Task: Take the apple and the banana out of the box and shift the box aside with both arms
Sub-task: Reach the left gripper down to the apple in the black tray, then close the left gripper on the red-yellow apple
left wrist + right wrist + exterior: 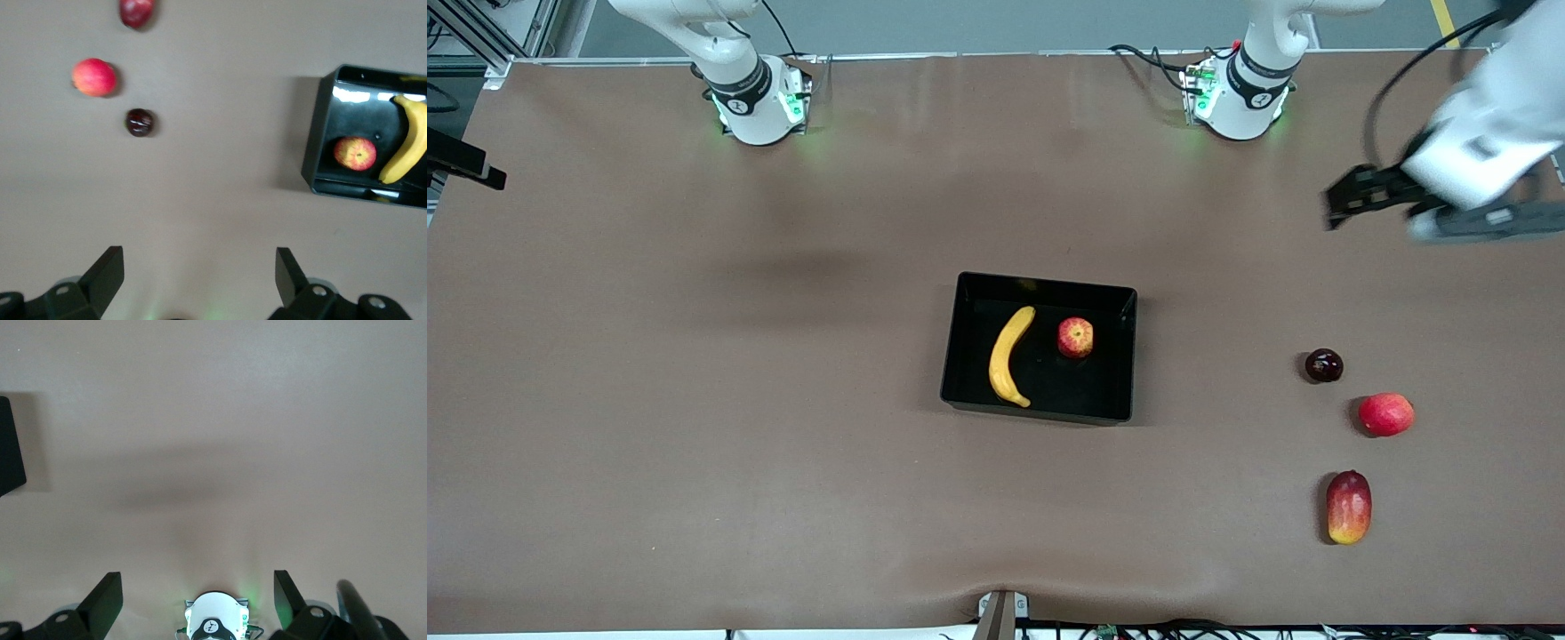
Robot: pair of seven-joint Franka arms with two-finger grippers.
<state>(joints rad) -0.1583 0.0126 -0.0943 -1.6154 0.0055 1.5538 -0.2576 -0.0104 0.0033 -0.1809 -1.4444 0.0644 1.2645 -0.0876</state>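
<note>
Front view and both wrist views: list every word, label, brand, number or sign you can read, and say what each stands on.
No readable text anywhere.
Small round emblem on each arm's dark base band: too small to read.
The same emblem on the base in the right wrist view: unreadable.
Black box, banana and apple: no labels.

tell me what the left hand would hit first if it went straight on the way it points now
Probably just bare table: the open left hand points between the plum and the box.
</note>
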